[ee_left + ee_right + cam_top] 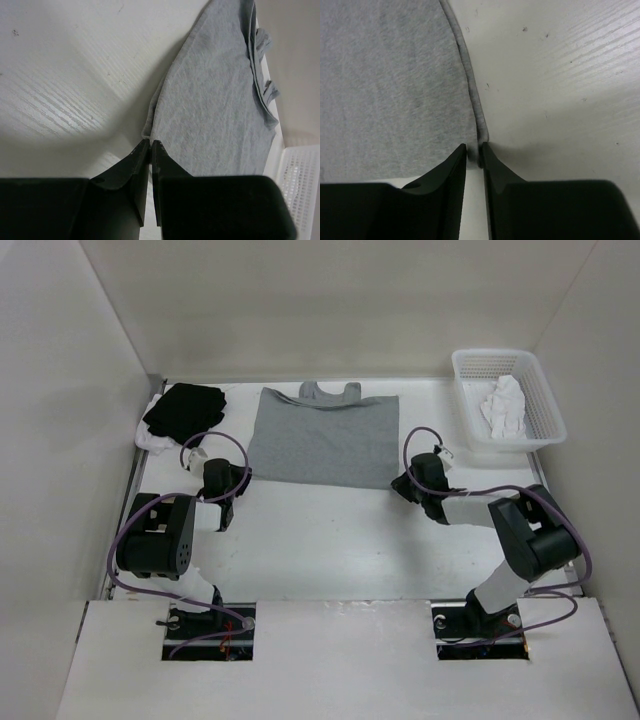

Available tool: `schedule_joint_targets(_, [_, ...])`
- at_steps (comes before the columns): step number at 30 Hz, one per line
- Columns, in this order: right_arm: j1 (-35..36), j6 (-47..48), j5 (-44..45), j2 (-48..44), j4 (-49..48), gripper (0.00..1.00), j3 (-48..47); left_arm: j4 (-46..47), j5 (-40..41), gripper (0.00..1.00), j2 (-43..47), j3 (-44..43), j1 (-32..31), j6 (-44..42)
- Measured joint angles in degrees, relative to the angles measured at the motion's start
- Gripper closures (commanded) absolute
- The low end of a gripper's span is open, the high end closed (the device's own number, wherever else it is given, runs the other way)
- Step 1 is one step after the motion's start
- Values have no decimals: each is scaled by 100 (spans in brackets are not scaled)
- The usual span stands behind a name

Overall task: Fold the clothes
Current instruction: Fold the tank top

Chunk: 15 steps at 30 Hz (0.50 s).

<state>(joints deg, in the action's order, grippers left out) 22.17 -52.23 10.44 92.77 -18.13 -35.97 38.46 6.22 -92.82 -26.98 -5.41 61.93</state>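
**Item 1: shirt** (322, 440). Grey, 1 piece, lying flat on the table (320, 540) toward its far side, with neck and straps at the far edge. The near hem spans the gap between my 2 claws. Both wrist views cut it off. The left wrist view (215, 100) shows the near right corner and 1 long side. The right wrist view (390, 85) shows only the near left corner and side hem.

**Item 2: left claw** (243, 475). It sits at the shirt's near left corner. From above, its tips are hidden under the wrist. In the left wrist view (150, 142) the jaws are pressed together and the hem corner touches the tips. I cannot tell whether any cloth is caught.

**Item 3: right claw** (400, 483). It sits at the near right corner, tips again hidden from above. In the right wrist view (473, 147) a thin slit shows between the jaws and the hem runs down to it. I cannot tell whether they are pinching the hem.

**Item 4: basket** (545, 390). White, at the far right, apart from the shirt. It holds 1 crumpled white cloth (503, 405) that hides part of its floor. Only a corner shows in the left wrist view (300, 190).

**Item 5: black cloth** (185, 408). Bunched at the far left, near the shirt. Something white (152, 440) pokes out beneath it, mostly covered, and I cannot make out what it is.
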Motion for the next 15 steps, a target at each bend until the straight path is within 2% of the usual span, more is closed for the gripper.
schedule_joint_targets(6, [0,-120,-15,59,-57,95,2,33,0,97,0,2,-4,0])
schedule_joint_targets(10, [9,-131,4,-28,-151,99,118,31,-2,99,79,52,-15,2])
schedule_joint_targets(13, [120,24,111,-667,-74,99,402,-170,-17,99,691,251,-33,0])
schedule_joint_targets(15, [306,212,216,-1580,181,99,603,-472,-46,99,1478,334,-35,-17])
